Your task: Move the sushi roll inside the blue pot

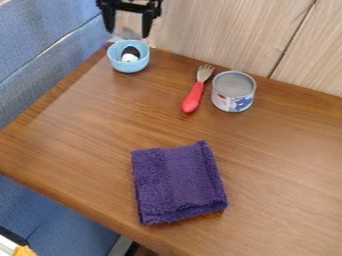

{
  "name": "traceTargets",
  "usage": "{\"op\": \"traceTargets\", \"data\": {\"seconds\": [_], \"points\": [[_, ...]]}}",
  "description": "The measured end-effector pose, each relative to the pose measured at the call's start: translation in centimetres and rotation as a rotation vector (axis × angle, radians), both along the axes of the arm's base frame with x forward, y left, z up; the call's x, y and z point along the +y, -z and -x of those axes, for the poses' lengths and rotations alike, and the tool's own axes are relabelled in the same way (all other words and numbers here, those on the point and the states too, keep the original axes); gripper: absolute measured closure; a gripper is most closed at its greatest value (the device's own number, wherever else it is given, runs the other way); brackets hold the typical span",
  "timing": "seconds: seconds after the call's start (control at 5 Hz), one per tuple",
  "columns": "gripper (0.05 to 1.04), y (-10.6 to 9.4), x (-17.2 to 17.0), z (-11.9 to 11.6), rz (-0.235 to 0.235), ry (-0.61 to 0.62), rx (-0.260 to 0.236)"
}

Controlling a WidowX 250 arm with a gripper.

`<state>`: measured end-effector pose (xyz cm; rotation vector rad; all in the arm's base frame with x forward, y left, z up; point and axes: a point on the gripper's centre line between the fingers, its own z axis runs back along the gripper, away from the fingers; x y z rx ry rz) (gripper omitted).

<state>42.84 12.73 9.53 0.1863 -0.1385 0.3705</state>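
Gripper [127, 33]: black and hard-edged, at the top edge of the camera view, left of the middle; it hangs pointing down over the far corner of the table, near the pot, its two straight jaws spread wide apart and holding nothing
Sushi roll [129, 57]: small and rounded, part black, part white; it sits inside the blue pot, down within the walls, the black part toward the far side and the white part toward the near side
Blue pot [127, 67]: light blue, round and smooth-walled, shaped like a small deep bowl, upright near the table's far left corner
Fork [193, 96]: silvery metal tines and a thick, rounded red handle; it lies between the pot and the can, tines toward the wooden panel
Can [234, 91]: a short upright cylinder with a flat grey metal top, a raised rim and a printed band in white, blue and some red, just right of the fork
Cloth [179, 182]: purple, folded into a rough rectangle, partly fuzzy and partly woven in fine ridges, in the nearer part of the table
Table [80, 125]: brown with wood grain, its edge straight
Panel [230, 27]: pale grained wood behind the table, split by a dark seam
Fabric [40, 42]: blue, finely textured, beside the table on the left
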Motion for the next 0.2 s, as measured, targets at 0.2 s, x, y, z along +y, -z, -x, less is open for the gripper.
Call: {"op": "traceTargets", "data": {"seconds": [0.2], "points": [[0.083, -0.06, -0.34, -0.07, 0.000, 0.008, -0.001]]}}
